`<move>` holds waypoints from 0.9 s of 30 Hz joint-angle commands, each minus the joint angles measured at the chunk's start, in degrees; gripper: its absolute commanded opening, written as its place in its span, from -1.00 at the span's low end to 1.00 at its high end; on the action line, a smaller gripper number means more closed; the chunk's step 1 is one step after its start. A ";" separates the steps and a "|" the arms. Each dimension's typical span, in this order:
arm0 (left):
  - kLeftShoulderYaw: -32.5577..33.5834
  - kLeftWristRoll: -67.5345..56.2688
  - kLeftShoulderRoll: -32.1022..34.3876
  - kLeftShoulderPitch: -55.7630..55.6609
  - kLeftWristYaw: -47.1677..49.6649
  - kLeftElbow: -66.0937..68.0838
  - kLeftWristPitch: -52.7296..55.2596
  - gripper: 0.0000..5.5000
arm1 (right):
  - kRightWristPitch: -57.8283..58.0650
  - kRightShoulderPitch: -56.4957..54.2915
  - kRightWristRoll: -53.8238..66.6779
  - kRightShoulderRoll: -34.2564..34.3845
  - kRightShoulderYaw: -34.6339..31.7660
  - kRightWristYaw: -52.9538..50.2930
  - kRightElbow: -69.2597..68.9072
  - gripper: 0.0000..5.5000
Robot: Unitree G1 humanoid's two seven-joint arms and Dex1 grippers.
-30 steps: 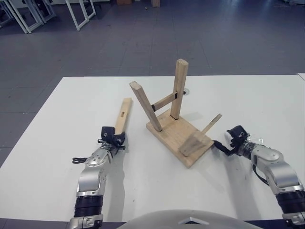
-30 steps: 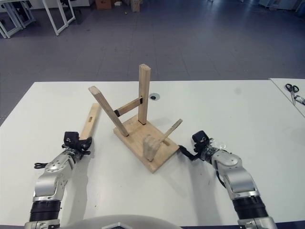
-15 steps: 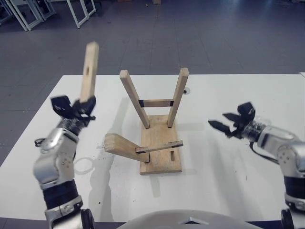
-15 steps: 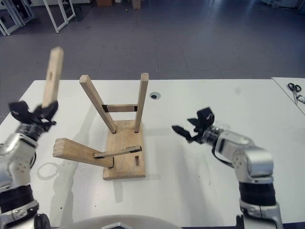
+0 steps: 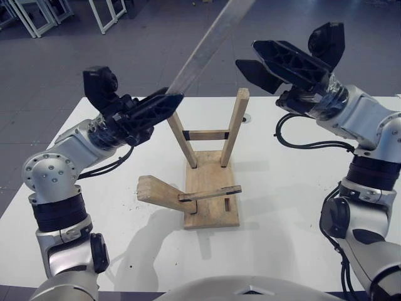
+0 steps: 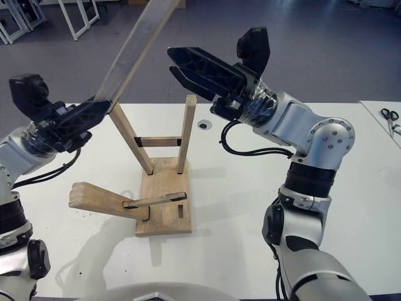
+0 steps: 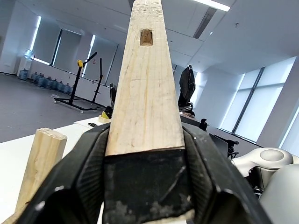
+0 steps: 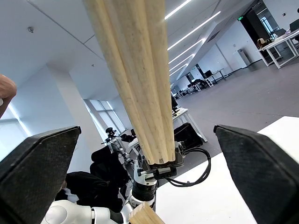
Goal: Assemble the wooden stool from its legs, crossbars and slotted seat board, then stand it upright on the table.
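on the white table (image 5: 294, 207) i see the seat board (image 5: 210, 210) lying flat, with two legs (image 5: 233, 128) standing in it, joined by a crossbar (image 5: 205, 135). a third leg (image 5: 160, 191) stands in the board too, its crossbar (image 5: 213, 192) reaching over it. my left gripper (image 5: 164, 102), held high with the elbow bent, is clamped on a loose leg (image 5: 207, 47) that slants up over the stool. the left wrist view adds a mortise hole (image 7: 146, 37) in that leg. my right gripper (image 5: 247, 55) is high above the table, fingers spread and pointing left.
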 commanded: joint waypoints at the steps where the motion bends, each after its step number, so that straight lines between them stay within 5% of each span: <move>1: -3.87 1.09 0.34 -1.43 -2.01 0.04 1.20 -0.26 | -0.69 -0.97 2.14 -0.77 2.32 -1.32 -1.01 0.91; 3: -5.51 1.77 0.22 -1.00 -2.66 -0.02 1.47 -0.26 | -1.04 -0.95 2.22 -1.02 3.19 -0.90 -1.35 0.91; 20: -8.04 3.95 1.52 3.20 -4.87 -1.87 1.05 -0.26 | -3.99 1.78 2.96 -3.63 5.88 0.05 -1.65 -0.14; 27: -6.23 0.50 1.80 1.90 -3.19 -0.70 3.46 0.16 | -6.96 1.98 -0.05 -4.42 4.85 0.14 1.33 -0.25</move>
